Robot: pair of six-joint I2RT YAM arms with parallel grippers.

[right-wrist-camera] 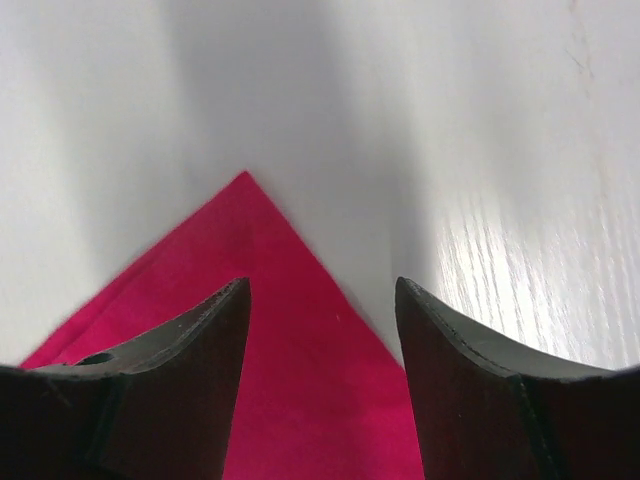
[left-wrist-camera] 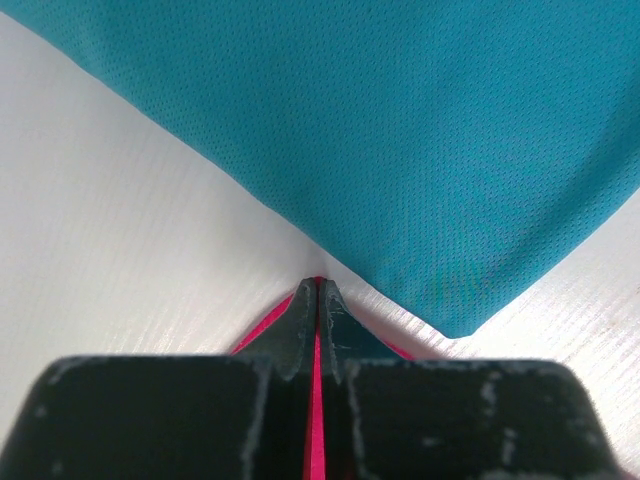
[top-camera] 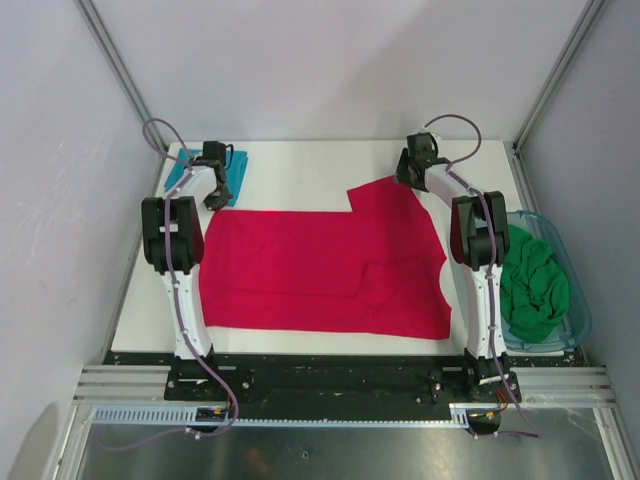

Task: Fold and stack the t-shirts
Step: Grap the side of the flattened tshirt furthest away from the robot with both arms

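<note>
The crimson-red t-shirt (top-camera: 320, 270) lies spread flat across the table. My left gripper (top-camera: 217, 200) is at its far left corner, shut on a thin fold of the red cloth (left-wrist-camera: 318, 420). The folded teal-blue t-shirt (top-camera: 236, 172) lies just beyond it and fills the top of the left wrist view (left-wrist-camera: 400, 130). My right gripper (top-camera: 408, 178) is open at the shirt's far right sleeve corner; that red corner (right-wrist-camera: 290, 340) lies between and below its fingers, not gripped. The bright green t-shirt (top-camera: 530, 280) is bunched in the tub at the right.
A see-through blue-green plastic tub (top-camera: 578, 300) stands at the table's right edge beside the right arm. White walls and metal frame posts enclose the table. Bare white tabletop (top-camera: 320, 165) lies beyond the red shirt.
</note>
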